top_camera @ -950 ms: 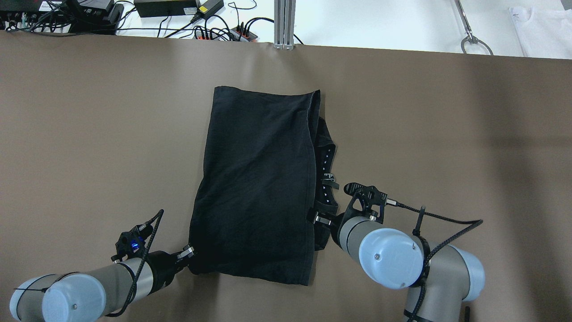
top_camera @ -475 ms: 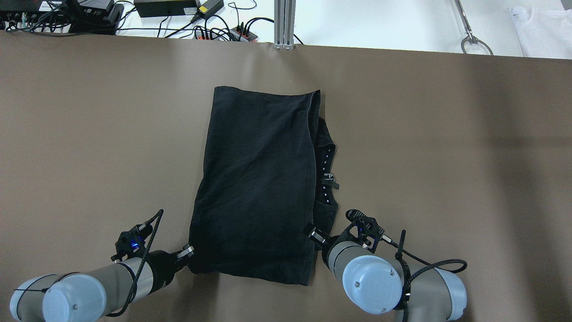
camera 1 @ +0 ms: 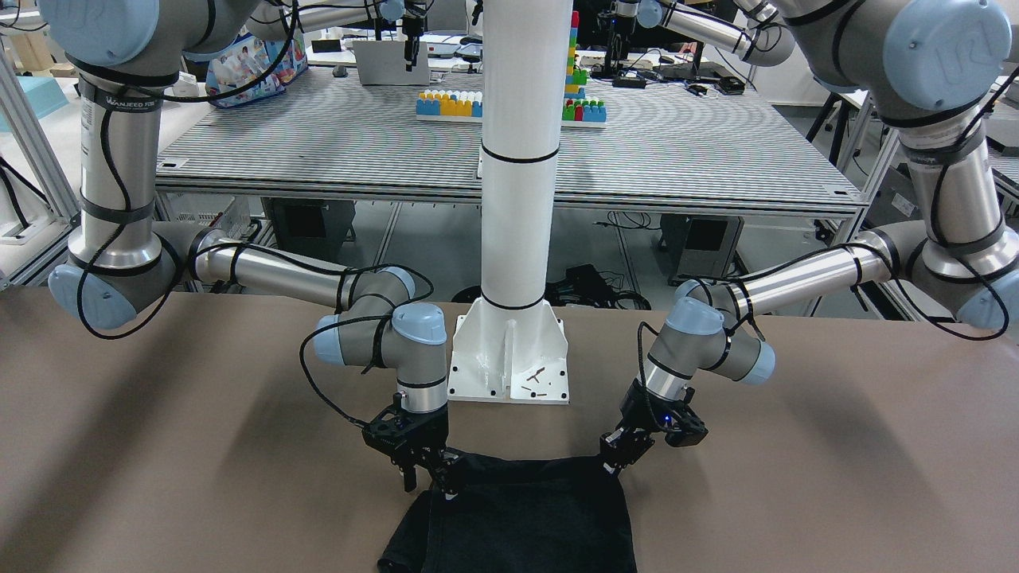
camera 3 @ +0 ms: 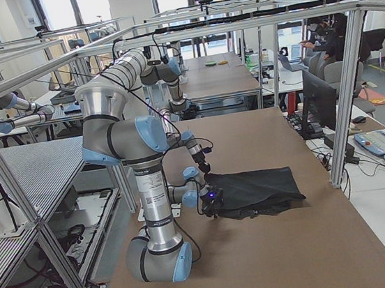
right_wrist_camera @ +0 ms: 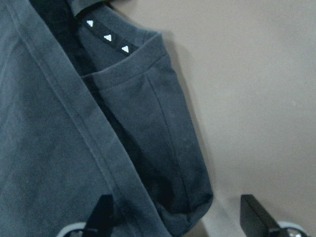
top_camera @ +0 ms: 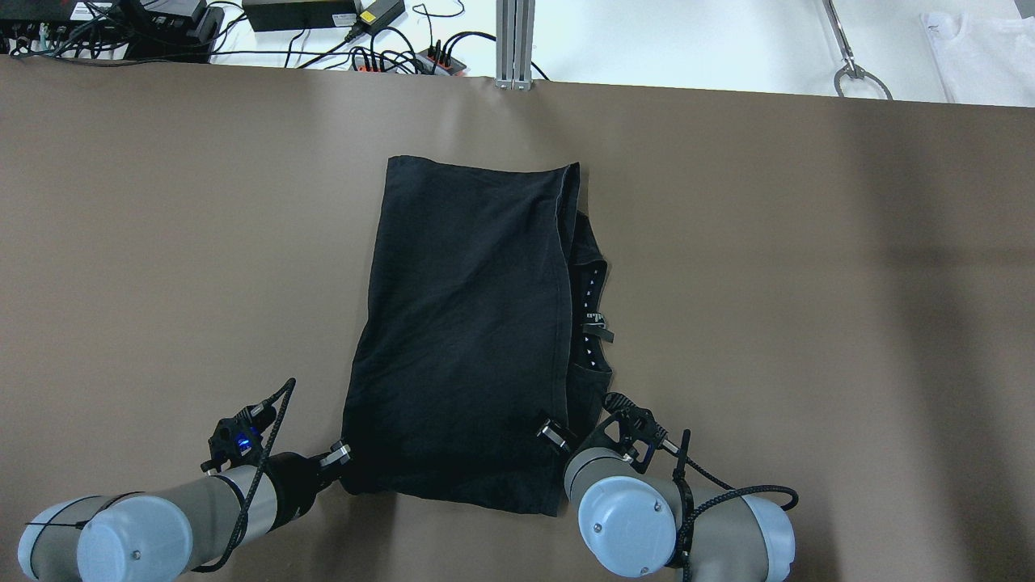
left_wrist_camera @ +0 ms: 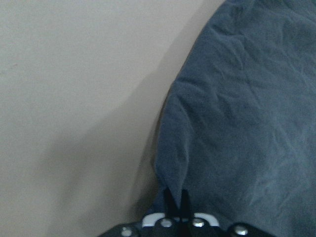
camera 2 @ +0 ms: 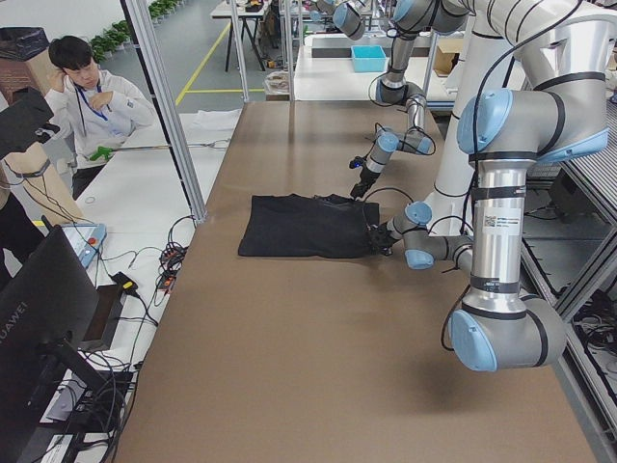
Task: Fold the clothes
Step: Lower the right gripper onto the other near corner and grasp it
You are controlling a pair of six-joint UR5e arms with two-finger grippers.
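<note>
Corner of black garment (top_camera: 465, 323) — in left pincer (left_wrist_camera: 176, 197)

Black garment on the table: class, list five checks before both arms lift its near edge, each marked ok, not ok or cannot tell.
1. Left gripper shut on black garment, near corner: ok.
2. Right gripper shut on the other near corner: not ok; jaws open around it.
3. Layers aligned: not ok; a layer with white print sticks out on the robot's right.
4. White pole base apart from garment: ok.
5. Layers pinched by left gripper: cannot tell.
</note>
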